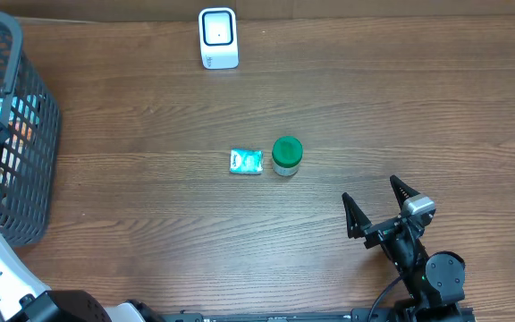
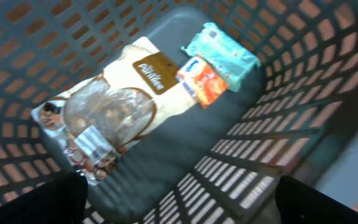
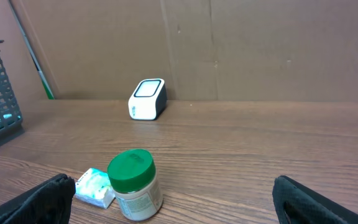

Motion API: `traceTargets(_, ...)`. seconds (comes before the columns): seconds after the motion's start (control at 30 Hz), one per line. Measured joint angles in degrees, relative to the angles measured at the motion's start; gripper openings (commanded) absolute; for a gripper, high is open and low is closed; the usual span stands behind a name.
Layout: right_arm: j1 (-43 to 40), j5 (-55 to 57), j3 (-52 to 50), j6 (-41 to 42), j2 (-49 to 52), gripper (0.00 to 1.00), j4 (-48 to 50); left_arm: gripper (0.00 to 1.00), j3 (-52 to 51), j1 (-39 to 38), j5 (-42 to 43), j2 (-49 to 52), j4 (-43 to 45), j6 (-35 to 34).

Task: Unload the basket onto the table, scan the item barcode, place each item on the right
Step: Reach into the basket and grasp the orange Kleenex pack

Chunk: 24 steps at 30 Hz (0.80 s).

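Note:
A white barcode scanner [image 1: 218, 38] stands at the table's far edge, also in the right wrist view [image 3: 148, 98]. Mid-table stands a green-lidded jar [image 1: 287, 154] with a small teal packet [image 1: 246, 161] lying just left of it. My right gripper [image 1: 371, 190] is open near the front right, facing the jar [image 3: 133, 185] and packet [image 3: 94, 186] from a distance, with nothing between its fingers. My left gripper [image 2: 182, 205] is open above the inside of the basket [image 2: 278, 93]. Below it lie a white-and-brown pastry bag [image 2: 117, 99], an orange packet [image 2: 202, 81] and a teal packet [image 2: 229, 53].
The dark mesh basket [image 1: 25, 170] fills the table's left edge. A cardboard wall [image 3: 241, 43] rises behind the scanner. Bare wooden tabletop [image 1: 401, 98] lies between the jar and the scanner and to the right.

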Motion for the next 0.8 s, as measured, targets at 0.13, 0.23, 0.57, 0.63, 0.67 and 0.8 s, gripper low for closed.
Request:
traceTargets(0.13,0.0,0.0,0.0,0.0,0.0,1.0,0.0,1.0,1.1,0.1,2.6,0.0,-0.3,0.5)
traceTargets(0.23,0.0,0.0,0.0,0.0,0.0,1.0,0.0,1.0,1.3,0.3,2.8,0.0,-0.5,0.5)
traceTargets(0.57,0.0,0.0,0.0,0.0,0.0,1.0,0.0,1.0,2.9,1.6,1.9,7.8,3.0,0.9)
traceTargets(0.63,0.0,0.0,0.0,0.0,0.0,1.0,0.0,1.0,3.0,1.7,1.9,8.8,2.8,1.2)
traceTargets(0.67,0.0,0.0,0.0,0.0,0.0,1.0,0.0,0.99,3.0,1.7,2.0,9.2,2.6,1.6)
traceTargets(0.8,0.0,0.0,0.0,0.0,0.0,1.0,0.0,1.0,3.0,1.7,4.2,10.0,2.1,3.9)
